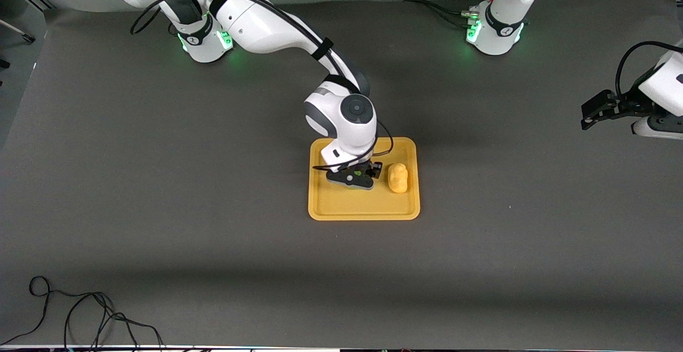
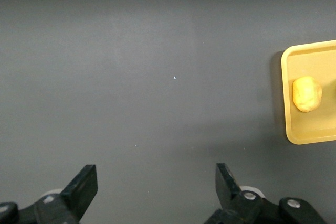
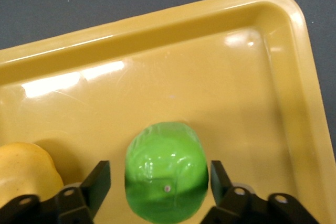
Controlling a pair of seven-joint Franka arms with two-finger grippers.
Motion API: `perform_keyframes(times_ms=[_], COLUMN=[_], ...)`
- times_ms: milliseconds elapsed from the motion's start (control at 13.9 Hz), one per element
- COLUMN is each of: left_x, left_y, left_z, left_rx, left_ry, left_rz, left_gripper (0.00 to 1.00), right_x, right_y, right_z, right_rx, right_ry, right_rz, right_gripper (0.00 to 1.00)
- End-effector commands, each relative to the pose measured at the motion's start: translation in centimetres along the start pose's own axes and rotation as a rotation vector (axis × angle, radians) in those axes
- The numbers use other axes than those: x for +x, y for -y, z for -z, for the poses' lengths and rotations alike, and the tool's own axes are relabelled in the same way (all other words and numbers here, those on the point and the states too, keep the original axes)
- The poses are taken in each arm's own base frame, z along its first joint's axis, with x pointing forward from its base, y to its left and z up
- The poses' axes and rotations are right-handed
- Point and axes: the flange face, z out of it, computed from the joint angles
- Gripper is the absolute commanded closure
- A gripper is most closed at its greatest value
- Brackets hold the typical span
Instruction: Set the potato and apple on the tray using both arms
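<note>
The yellow-orange tray [image 1: 363, 208] lies mid-table. The potato [image 1: 397, 177] rests on it toward the left arm's end; it also shows in the left wrist view [image 2: 306, 94] and the right wrist view [image 3: 23, 174]. The green apple [image 3: 165, 177] sits on the tray floor [image 3: 210, 51] beside the potato. My right gripper [image 3: 159, 169] is open around the apple, with a small gap at each finger. In the front view the right gripper [image 1: 356, 177] is low over the tray and hides the apple. My left gripper [image 1: 592, 114] is open and empty, over bare table at the left arm's end [image 2: 156, 174].
The tray's edge [image 2: 310, 135] shows in the left wrist view. A black cable [image 1: 80, 314] lies on the table near the front camera at the right arm's end. The two arm bases [image 1: 205, 42] [image 1: 493, 34] stand along the table's robot side.
</note>
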Motion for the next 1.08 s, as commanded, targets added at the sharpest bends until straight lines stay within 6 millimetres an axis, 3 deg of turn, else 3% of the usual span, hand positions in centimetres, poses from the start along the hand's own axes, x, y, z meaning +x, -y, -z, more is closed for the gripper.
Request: perform_keyframes(times_ms=[0, 144, 288, 504, 576, 791, 1007], left_x=[0.4, 0.3, 0.3, 0.2, 0.2, 0.2, 0.3], left_y=[0.3, 0.5, 0.7, 0.7, 0.7, 0.7, 0.7], left_z=[0.3, 0.2, 0.3, 0.2, 0.2, 0.2, 0.3], left_rx=[0.012, 0.011, 0.011, 0.011, 0.011, 0.011, 0.012], left_ry=[0.008, 0.014, 0.014, 0.016, 0.016, 0.016, 0.009], left_rz=[-0.018, -0.015, -0.012, -0.012, -0.012, -0.012, -0.01], left_gripper=[0.0, 0.0, 0.0, 0.0, 0.0, 0.0, 0.0], right_x=[1.1, 1.6, 2.4, 4.4, 5.1, 7.8, 12.0], right_y=[0.3, -0.2, -0.9, -4.3, -6.2, -12.8, -22.2], right_z=[2.9, 7.4, 13.5, 22.1, 24.9, 29.7, 32.9], right_rx=[0.019, -0.01, -0.02, -0.03, -0.045, -0.122, -0.111], right_ry=[-0.019, -0.003, -0.003, 0.008, 0.015, 0.077, 0.101], right_rz=[-0.025, -0.035, -0.048, -0.082, -0.082, -0.002, 0.086], right_gripper=[0.0, 0.0, 0.0, 0.0, 0.0, 0.0, 0.0])
